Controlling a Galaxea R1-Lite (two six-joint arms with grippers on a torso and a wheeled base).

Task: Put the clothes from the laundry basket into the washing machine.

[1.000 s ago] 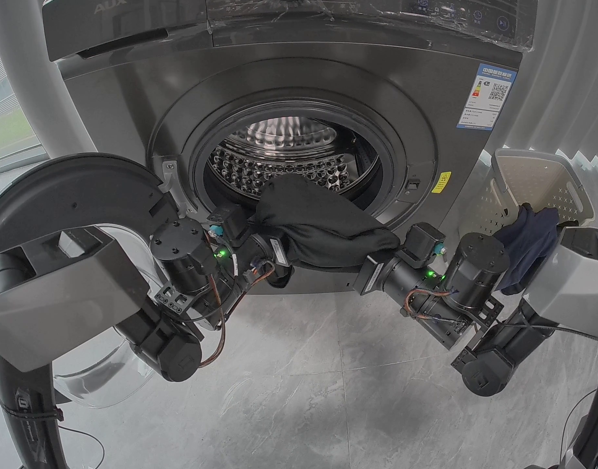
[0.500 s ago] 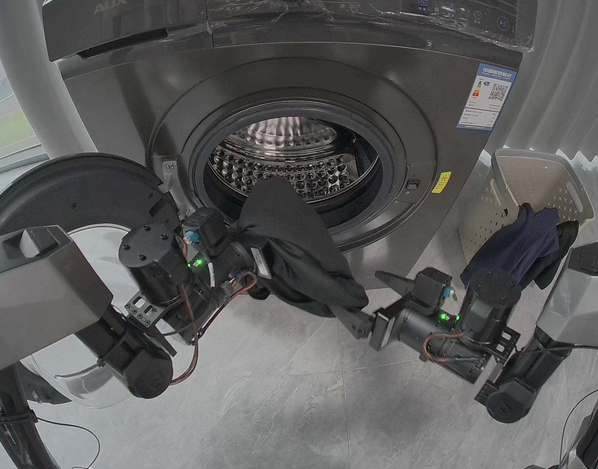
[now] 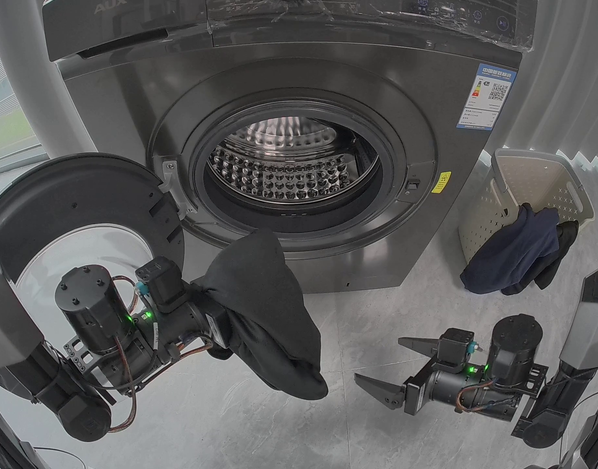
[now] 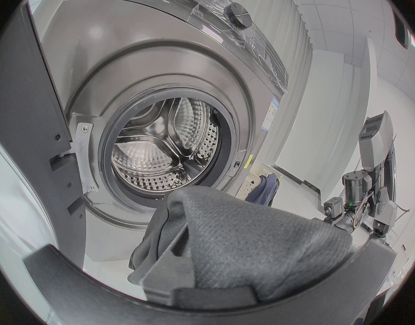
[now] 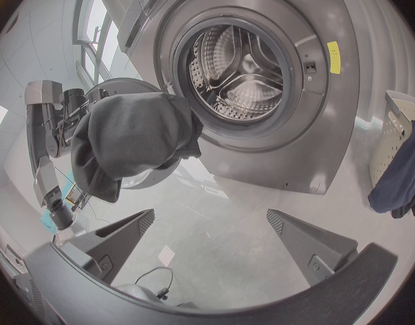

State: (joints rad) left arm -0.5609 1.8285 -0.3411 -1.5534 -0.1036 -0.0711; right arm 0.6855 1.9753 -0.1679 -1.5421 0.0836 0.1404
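the left tool [image 4: 189, 253] is clamped on a black garment [image 3: 266, 314], which drapes over it and hangs above the floor [image 3: 351, 333] at lower left, below the washing machine [image 3: 442, 138] and its open door [image 3: 77, 197]. the right tool [image 3: 377, 360], lower right, gapes wide and holds nothing. a navy garment [image 3: 514, 255] hangs over the rim of the laundry basket [image 3: 540, 177] at right.

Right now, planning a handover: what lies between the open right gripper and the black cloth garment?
Nothing but bare grey tiled floor, as the head view shows.
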